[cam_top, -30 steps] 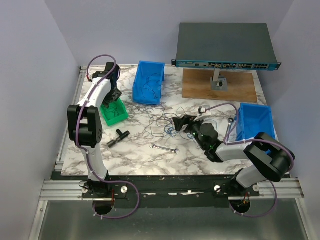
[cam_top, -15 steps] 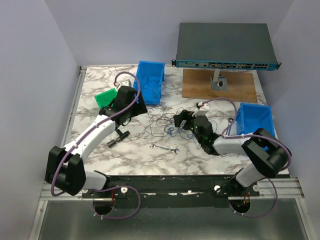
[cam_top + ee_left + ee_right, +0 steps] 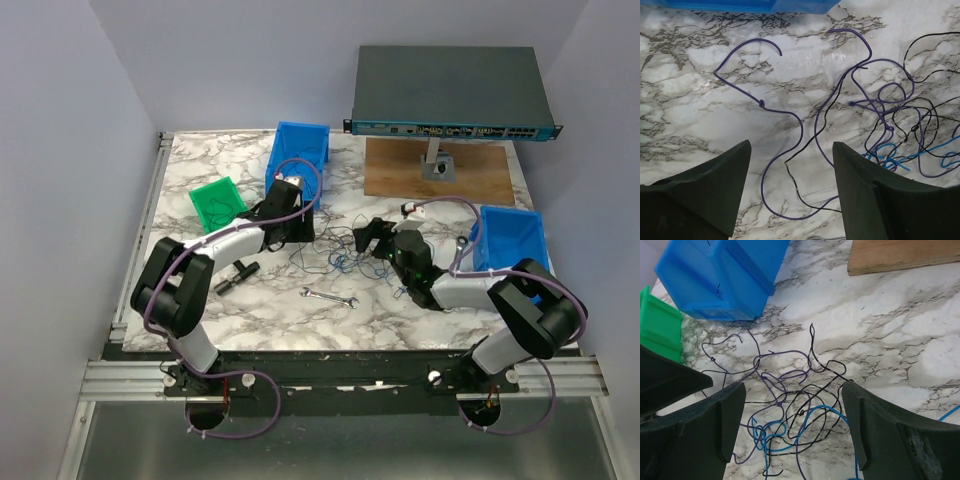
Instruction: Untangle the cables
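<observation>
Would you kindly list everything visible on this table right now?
cables: several, purple, black and blue, tangled mid-table
blue bins: two, blue, back centre and right edge
green bin: one, green, back left
wrenches: two, silver, before the tangle and by the right blue bin
fitting: one, black, left of wrenches
switch: one, grey, raised, back right
board: one, wood-brown, under the switch
table: one, white marble
left claw: one, black, open, left of tangle
right claw: one, black, open, right of tangle

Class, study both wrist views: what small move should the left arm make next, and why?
Probably lower the left gripper and close on the purple strand that lies just below its open jaws. That strand trails out to one side of the knotted cables, away from the thick of the tangle, so it looks the easiest one to draw free.
</observation>
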### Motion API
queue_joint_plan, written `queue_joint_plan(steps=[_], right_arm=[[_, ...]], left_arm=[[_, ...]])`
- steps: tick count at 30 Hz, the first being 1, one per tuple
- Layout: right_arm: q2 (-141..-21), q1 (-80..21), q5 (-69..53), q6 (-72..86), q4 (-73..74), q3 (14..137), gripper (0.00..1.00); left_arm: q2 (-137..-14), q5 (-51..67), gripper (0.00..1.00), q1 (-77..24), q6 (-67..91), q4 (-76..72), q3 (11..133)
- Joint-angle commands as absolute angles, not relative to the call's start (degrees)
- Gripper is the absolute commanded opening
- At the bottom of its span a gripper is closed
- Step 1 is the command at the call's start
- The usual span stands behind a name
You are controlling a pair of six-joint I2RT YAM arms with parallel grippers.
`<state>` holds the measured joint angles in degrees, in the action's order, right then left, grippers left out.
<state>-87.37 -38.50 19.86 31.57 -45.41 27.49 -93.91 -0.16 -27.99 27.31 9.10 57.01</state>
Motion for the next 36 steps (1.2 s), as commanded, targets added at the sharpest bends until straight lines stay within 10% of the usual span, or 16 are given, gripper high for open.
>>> queue_joint_plan(steps=[1,5,9,21,31,36], right_arm=[[-88.29,-38.31,17.76,29.98,-46.16,28.03,0.85],[-90.54,-38.32,19.48,29.92,-40.15,31.74,0.85],[-92.47,-38.33,24.92,31.72,-34.73,34.64,0.85],[-93.63,-33.95,22.74,39.17,-31.75,34.86,0.71],[-90.21,-33.13,23.72,39.97,-34.32,31.59,0.02],[-85.08,-33.13,33.48,43.51,-33.26,28.13,0.01]], left_arm=[[-97.24,2.14,0.64,-28.42,24.48,8.66,60.38],[-98.75,4.26,0.44,-28.36,23.86,7.97,61.05],[-97.03,6.76,0.0,-28.48,23.12,6.96,61.01],[-84.48,8.59,0.0,-28.48,23.93,-7.53,49.01],[-69.8,-6.83,0.0,-28.26,26.29,-15.62,36.98],[-64.21,-24.96,0.0,-28.18,31.66,-9.81,34.75]])
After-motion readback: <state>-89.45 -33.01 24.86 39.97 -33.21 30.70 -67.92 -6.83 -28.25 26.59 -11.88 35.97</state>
